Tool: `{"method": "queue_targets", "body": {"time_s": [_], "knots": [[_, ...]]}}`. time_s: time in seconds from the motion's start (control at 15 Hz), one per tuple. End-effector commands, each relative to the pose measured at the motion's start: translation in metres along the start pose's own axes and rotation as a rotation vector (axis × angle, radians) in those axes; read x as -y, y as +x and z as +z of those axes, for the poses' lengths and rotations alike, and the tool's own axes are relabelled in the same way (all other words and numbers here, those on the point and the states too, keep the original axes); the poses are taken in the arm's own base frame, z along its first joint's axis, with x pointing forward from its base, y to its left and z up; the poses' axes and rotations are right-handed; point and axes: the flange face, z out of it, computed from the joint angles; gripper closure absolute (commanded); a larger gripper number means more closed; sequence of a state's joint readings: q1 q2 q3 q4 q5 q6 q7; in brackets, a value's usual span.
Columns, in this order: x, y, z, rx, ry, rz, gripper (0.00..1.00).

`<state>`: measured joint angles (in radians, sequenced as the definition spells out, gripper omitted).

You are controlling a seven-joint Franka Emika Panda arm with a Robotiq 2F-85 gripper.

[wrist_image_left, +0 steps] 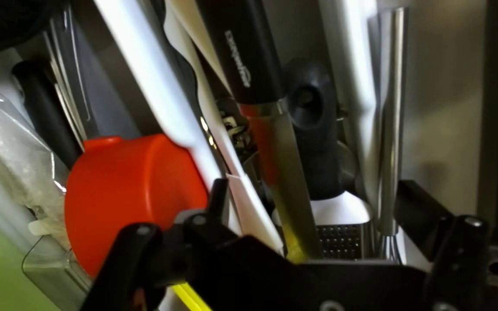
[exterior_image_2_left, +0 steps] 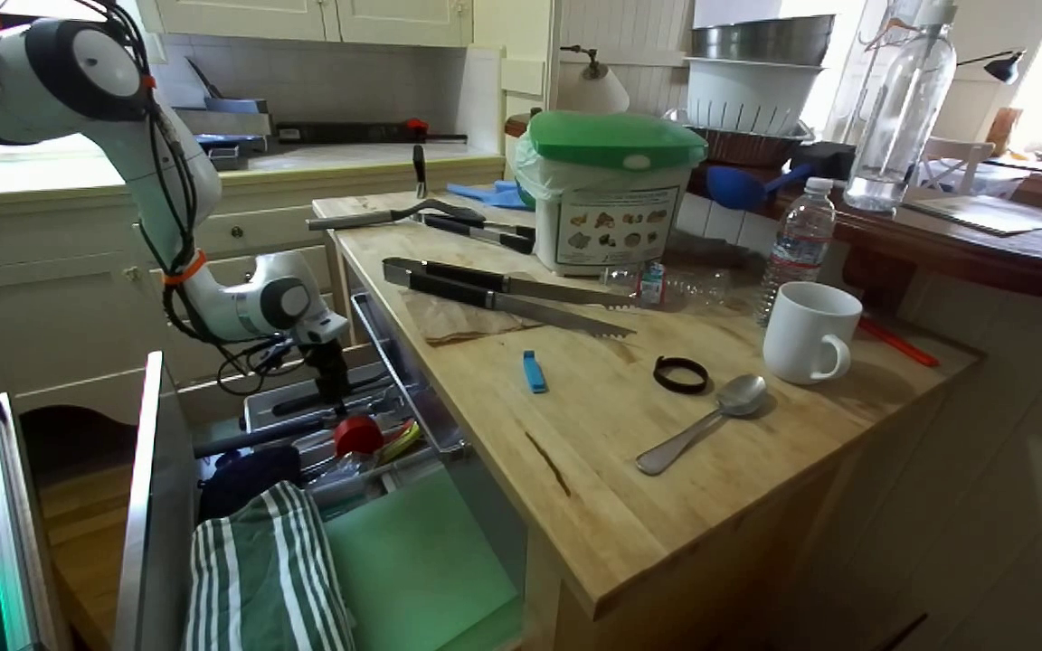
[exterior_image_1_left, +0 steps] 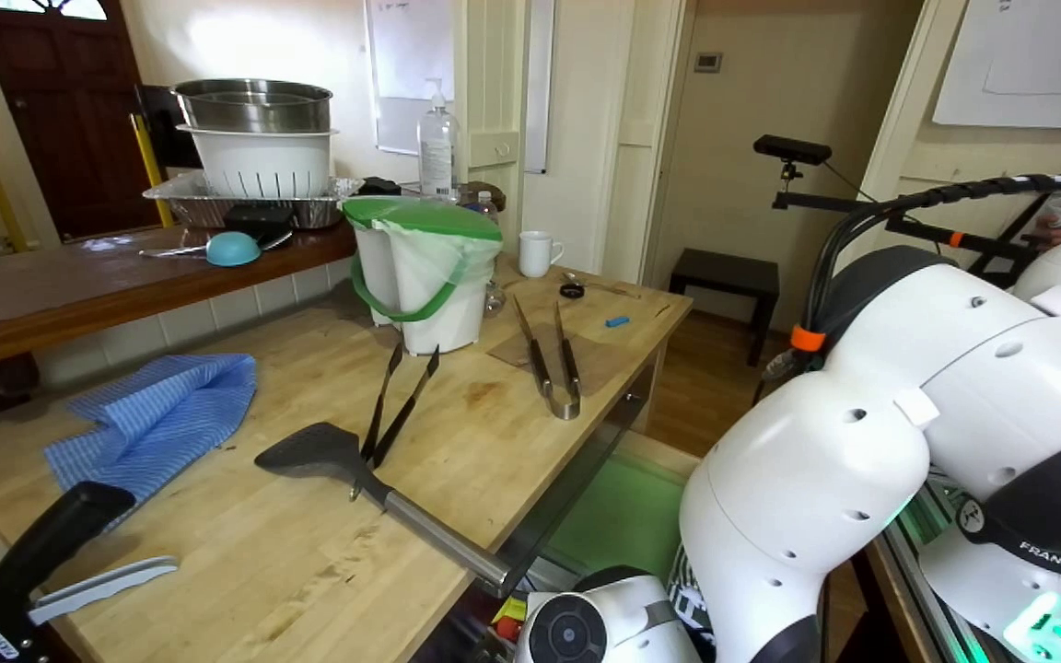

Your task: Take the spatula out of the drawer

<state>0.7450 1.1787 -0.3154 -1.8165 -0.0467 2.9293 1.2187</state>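
Note:
The drawer (exterior_image_2_left: 143, 506) is pulled out below the worktop, and its green liner also shows in an exterior view (exterior_image_1_left: 618, 516). My gripper (exterior_image_2_left: 333, 393) points down into its utensil compartment. In the wrist view the gripper (wrist_image_left: 312, 188) is open, its fingers wide apart with nothing clamped. A black-handled utensil with a flat metal shaft (wrist_image_left: 242, 56) runs between the fingers. I cannot tell whether it is the spatula; no blade shows. The left finger is beside a red cup (wrist_image_left: 123, 198), the right finger beside a metal whisk handle (wrist_image_left: 394, 129).
A black rounded handle (wrist_image_left: 311, 129) and a perforated metal tool (wrist_image_left: 339, 242) crowd the compartment. The striped cloth (exterior_image_2_left: 268, 570) lies in the drawer. The worktop edge (exterior_image_2_left: 449, 398) overhangs it. A big dark spatula (exterior_image_1_left: 323, 451), dark tongs (exterior_image_1_left: 392, 405) and a green-lidded bucket (exterior_image_1_left: 443, 304) stand on top.

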Motion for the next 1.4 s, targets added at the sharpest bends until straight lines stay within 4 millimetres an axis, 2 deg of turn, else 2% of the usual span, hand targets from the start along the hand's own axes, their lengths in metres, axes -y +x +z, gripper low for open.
{"method": "queue_targets", "body": {"time_s": [0.0,0.33,0.47,0.53,0.8,0.93,1.13,1.27,1.33], "knots": [[-0.007,-0.004,0.021,0.023,-0.024,0.012,0.01],[-0.017,-0.007,0.032,0.032,-0.038,0.037,0.03],[-0.018,-0.007,0.033,0.037,-0.038,0.045,0.28],[-0.017,-0.006,0.033,0.037,-0.034,0.049,0.31],[-0.008,-0.006,0.03,0.039,-0.021,0.053,0.64],[-0.003,-0.006,0.028,0.043,-0.016,0.054,0.77],[-0.002,-0.006,0.02,0.07,-0.014,0.068,0.84],[-0.005,-0.011,0.002,0.087,0.005,0.086,0.93],[-0.009,-0.016,-0.006,0.093,0.014,0.104,0.94]]}}
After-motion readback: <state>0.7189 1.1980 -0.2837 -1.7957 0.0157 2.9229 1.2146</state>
